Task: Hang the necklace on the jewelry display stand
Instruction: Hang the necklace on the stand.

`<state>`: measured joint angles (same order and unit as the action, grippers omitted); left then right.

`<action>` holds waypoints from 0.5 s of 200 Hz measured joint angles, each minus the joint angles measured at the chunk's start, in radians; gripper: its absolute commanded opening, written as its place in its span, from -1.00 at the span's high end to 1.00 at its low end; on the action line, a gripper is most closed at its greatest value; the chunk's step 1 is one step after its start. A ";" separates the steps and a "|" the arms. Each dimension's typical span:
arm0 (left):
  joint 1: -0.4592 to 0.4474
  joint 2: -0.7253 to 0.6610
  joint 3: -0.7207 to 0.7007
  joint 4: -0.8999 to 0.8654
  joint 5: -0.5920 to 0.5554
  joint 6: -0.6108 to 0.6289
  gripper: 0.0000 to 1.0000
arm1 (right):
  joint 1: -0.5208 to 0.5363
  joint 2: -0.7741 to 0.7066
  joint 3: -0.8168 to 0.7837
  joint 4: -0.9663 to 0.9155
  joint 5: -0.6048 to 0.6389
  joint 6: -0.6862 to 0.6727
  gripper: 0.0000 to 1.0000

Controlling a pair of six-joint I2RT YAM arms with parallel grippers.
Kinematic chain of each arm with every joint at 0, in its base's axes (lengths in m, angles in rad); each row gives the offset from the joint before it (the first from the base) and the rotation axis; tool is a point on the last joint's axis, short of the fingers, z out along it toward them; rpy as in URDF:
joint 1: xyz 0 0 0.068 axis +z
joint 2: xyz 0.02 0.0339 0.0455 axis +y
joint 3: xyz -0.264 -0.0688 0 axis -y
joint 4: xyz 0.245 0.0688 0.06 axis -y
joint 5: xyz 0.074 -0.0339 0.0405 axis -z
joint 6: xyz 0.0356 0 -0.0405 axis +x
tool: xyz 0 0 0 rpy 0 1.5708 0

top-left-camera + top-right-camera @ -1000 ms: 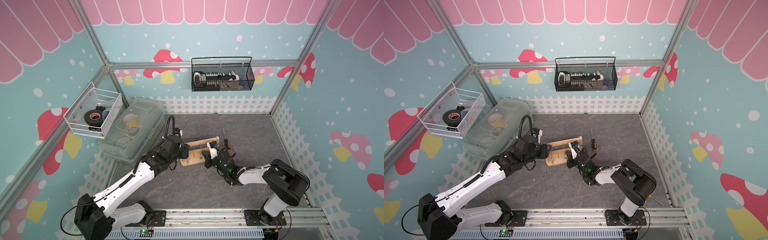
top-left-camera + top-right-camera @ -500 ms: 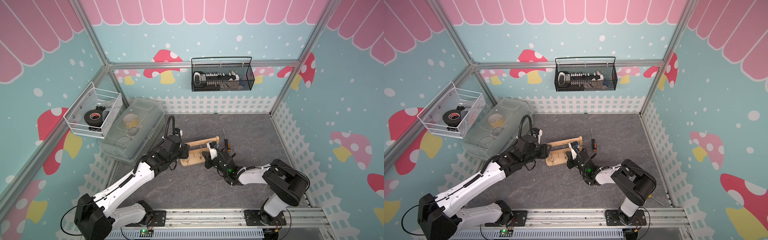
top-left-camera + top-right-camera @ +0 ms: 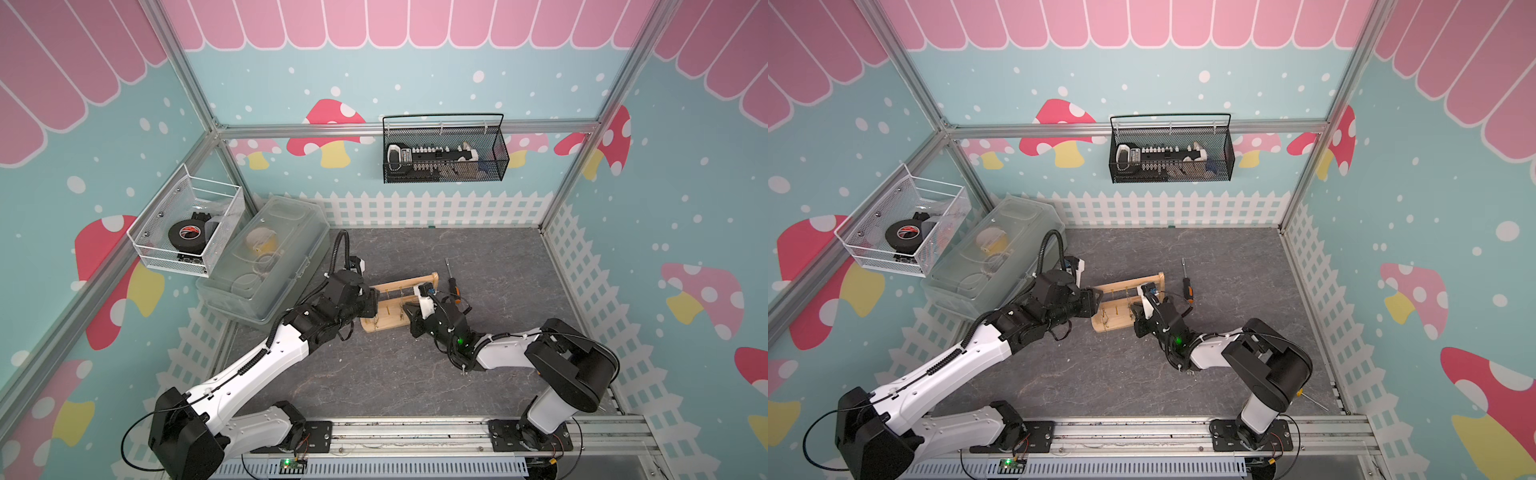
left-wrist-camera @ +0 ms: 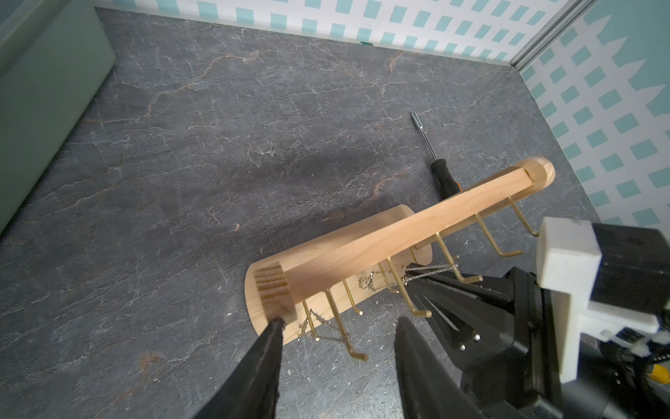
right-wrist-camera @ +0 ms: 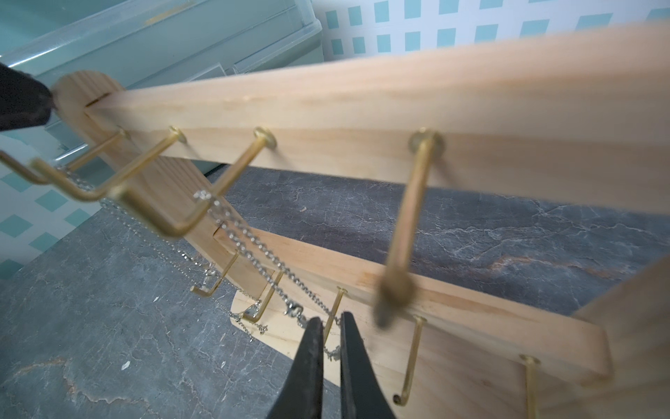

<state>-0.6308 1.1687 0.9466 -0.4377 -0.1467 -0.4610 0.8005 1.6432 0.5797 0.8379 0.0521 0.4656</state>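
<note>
1. Possibly the necklace (image 5: 261,250) slips. It rests at the bend of a top peg (image 5: 235,167), and a snag on the right claw (image 5: 330,319) as it withdraws could pull it off.
2. Right claw: narrowly parted, with the chain running into the gap near the base.
3. Left claw (image 4: 339,321): wide and empty, one finger against the end upright. A push there could tip the stand (image 3: 400,284).
4. The stand is upright on the surface (image 4: 217,145) between the claws. Its long axis runs from the left claw toward the screwdriver (image 3: 452,286), and its pegs point to the right claw's side. The chain slants down from the peg.
</note>
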 measured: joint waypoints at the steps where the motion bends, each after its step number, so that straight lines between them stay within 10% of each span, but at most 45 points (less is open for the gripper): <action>1: 0.000 0.000 0.000 0.000 0.000 0.000 -0.01 | 0.000 0.000 0.000 0.000 0.000 0.000 0.76; 100: 0.000 0.000 0.000 0.000 0.001 0.000 -0.01 | 0.000 -0.089 -0.033 -0.027 0.006 -0.002 0.65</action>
<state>-0.6308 1.1687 0.9466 -0.4377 -0.1459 -0.4610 0.8005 1.5539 0.5468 0.8104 0.0586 0.4641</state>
